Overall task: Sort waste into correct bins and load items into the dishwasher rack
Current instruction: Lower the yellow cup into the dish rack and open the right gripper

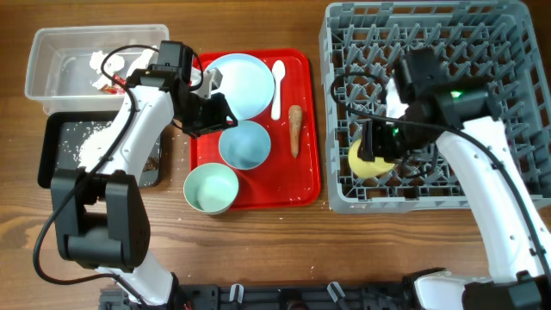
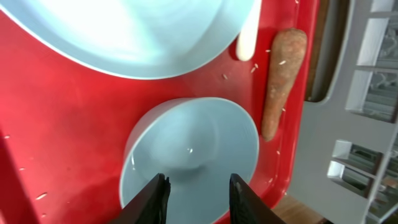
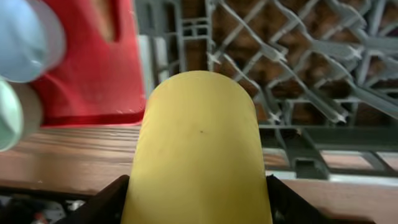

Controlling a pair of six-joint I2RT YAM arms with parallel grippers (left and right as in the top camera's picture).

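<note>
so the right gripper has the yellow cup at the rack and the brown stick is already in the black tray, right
One part is wrong. The brown stick is not in the black tray; it lies on the red tray, as the overhead view shows. The rest holds: the right gripper has the yellow cup at the rack.

A small yellow cup (image 3: 199,149) with a smooth rounded side fills the middle, and the right gripper (image 3: 199,208) clamps it, its black fingers (image 3: 109,202) pressed against the cup's two flanks. Behind it stands the grey plastic lattice rack (image 3: 298,56) with upright pegs. To the left lie a flat red serving tray (image 3: 93,68), a blurred pale blue bowl (image 3: 25,40) and a mint-green bowl (image 3: 7,115) at the edge. Brown wooden table (image 3: 68,165) shows below.
</note>
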